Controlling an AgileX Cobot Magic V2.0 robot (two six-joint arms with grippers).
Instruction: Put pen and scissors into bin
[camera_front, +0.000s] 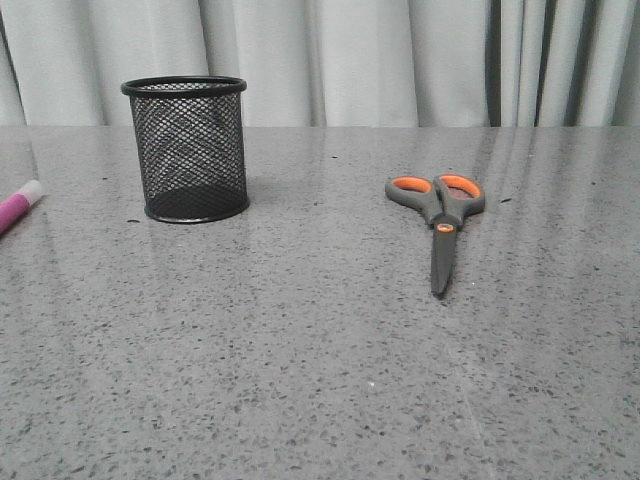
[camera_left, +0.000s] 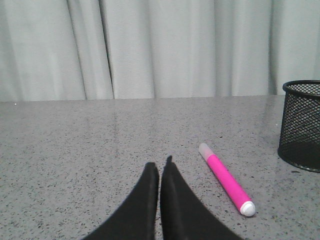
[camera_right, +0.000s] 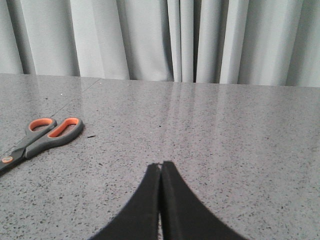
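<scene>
The black wire-mesh bin (camera_front: 187, 148) stands upright at the back left of the table; it also shows in the left wrist view (camera_left: 301, 125). The magenta pen (camera_front: 17, 205) lies flat at the far left edge, and in the left wrist view (camera_left: 226, 178) it lies beside my left gripper (camera_left: 160, 164), which is shut and empty. The scissors (camera_front: 438, 216) lie flat and closed at the right, handles away, blades toward me; they also show in the right wrist view (camera_right: 37, 137). My right gripper (camera_right: 161, 164) is shut and empty. Neither gripper shows in the front view.
The grey speckled table (camera_front: 300, 350) runs back to a pale grey curtain (camera_front: 330, 60). Nothing else stands on it.
</scene>
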